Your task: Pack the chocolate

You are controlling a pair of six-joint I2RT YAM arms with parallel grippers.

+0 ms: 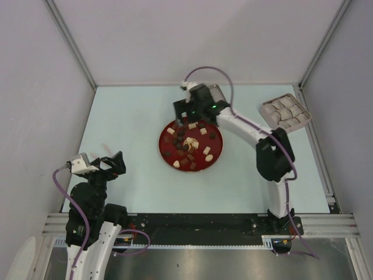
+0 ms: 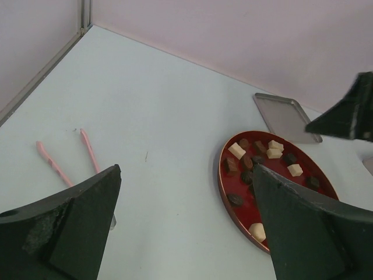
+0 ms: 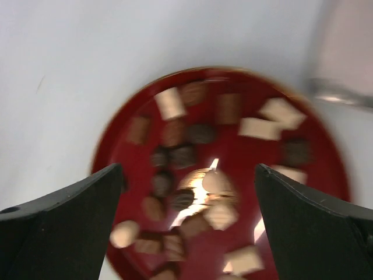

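Your left gripper (image 1: 112, 158) hangs beside the pink tongs (image 2: 87, 150), fingers spread wide and holding nothing. Your right gripper (image 1: 187, 118), equally wide and empty, hovers above the chocolate (image 1: 189, 144) scattered on the red plate (image 1: 161, 140).

A round, glossy deep-red plate (image 1: 218, 144) with a thin coppery rim carries the bite-size chocolate pieces (image 1: 190, 142), a mix of dark brown, reddish-brown and cream-white. The cream ones are scattered from the middle out toward 10, 4 and 7 o'clock. The flat tabletop (image 1: 134, 111) is a plain, very pale blue-white. At 9 o'clock of the plate lie thin pale-pink plastic tongs (image 2: 88, 150). At 2 o'clock sits a moulded beige-grey compartment tray (image 1: 285, 111), and a flat metal tray (image 2: 285, 116) at 12 o'clock is dull silver. The left fingers (image 2: 76, 221) and right fingers (image 3: 64, 216) are matte black, the cables (image 1: 207, 68) purple.
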